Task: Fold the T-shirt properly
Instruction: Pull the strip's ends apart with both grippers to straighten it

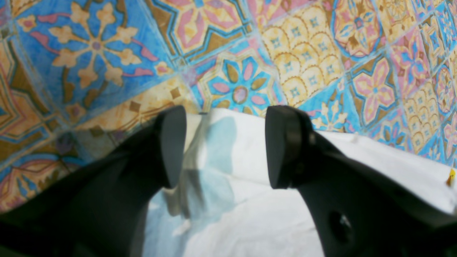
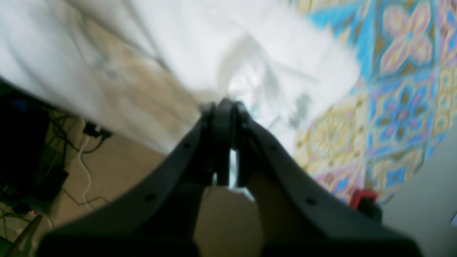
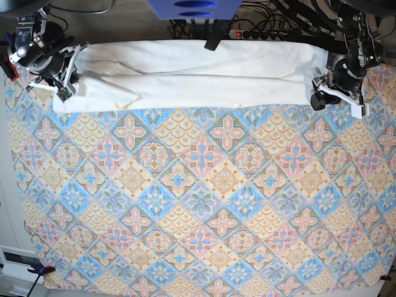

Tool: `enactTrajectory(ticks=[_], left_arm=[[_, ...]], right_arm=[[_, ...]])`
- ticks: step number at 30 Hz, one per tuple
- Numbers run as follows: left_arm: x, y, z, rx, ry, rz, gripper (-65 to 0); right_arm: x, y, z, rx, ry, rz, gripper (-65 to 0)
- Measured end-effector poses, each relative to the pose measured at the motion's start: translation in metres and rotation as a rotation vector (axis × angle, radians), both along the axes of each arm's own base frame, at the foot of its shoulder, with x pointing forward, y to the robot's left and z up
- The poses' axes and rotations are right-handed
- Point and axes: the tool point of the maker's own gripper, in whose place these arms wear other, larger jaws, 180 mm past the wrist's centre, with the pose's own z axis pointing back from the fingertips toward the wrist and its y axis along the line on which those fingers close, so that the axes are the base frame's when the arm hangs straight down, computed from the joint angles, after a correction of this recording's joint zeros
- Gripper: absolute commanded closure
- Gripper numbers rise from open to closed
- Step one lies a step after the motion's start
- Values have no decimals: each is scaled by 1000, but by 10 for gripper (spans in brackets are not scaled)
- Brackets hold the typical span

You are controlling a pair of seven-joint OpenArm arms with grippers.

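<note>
T-shirt (image 3: 198,77) stretched in a long folded strip along the far edge of the tile-pattern counter (image 3: 198,204), right gripper (image 2: 225,107) jaws clamped tight on one end, left gripper (image 1: 225,146) jaws spread wide over the other end

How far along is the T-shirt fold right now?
Done: the T-shirt lies folded lengthwise into a long narrow band along the far edge of the patterned tablecloth. In hand: the right end effector is shut on one end of the band; the left end effector sits open over the other end. Left: gripping that end and folding the band crosswise into a compact stack.
</note>
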Motion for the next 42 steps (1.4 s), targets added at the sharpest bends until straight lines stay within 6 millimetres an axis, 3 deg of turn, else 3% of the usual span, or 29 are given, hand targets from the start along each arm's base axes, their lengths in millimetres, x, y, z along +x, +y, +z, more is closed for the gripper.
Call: enactTrajectory(ticks=[6, 12, 15, 18, 24, 28, 32, 37, 42], left_arm=[[0, 0, 0, 1, 0, 0, -354], [0, 0, 0, 1, 0, 0, -354], [0, 0, 0, 1, 0, 0, -354], [0, 0, 0, 1, 0, -1, -354], [0, 13, 6, 49, 11, -36, -362], [-9, 21, 3, 73, 99, -90, -465], [-15, 23, 4, 104, 157, -185, -586], [-18, 22, 0, 99, 155, -243, -581], [-45, 34, -29, 69, 266, -199, -580]], right_arm=[[-5, 6, -1, 22, 2, 6, -15], [-15, 2, -7, -18, 72, 7, -187], [-16, 0, -7, -22, 74, 2, -241], [-14, -5, -5, -29, 64, -10, -247], [15, -36, 20, -40, -96, -185, -249], [3, -13, 9, 26, -73, -194, -247], [24, 5, 11, 56, -110, -135, -247], [24, 30, 3, 99, -82, -82, -247], [39, 27, 10, 94, -127, -80, -247]])
